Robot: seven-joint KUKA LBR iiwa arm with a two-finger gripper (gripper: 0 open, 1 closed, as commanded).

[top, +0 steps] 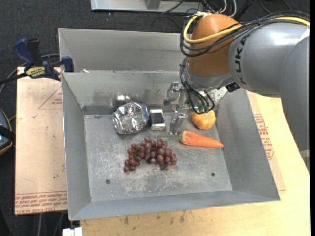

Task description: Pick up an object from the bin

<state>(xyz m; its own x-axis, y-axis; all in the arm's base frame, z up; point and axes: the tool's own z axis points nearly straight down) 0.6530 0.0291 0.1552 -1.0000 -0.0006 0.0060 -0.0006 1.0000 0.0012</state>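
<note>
We see the grey metal bin [74, 146] with the silver robot arm [275, 53] reaching in from the right. Its two-finger gripper [173, 116] hangs low near the back of the floor. The metal fingers [177, 124] stand apart, and we see nothing between them.

Left of the gripper lies a crumpled ball of silver foil [130, 118]. In front of it, towards the middle of the floor, is a bunch of dark purple grapes [150, 154].

The orange tapered carrot [201, 140] lies just right of and below the gripper. Its long axis runs almost left to right, with the thick end beside the nearer finger and the tip pointing right. We cannot tell whether finger and carrot touch.

A small round orange fruit [203, 119] sits just behind the carrot. A small silvery box with a dark face [157, 119] lies between the foil and the gripper.
</note>
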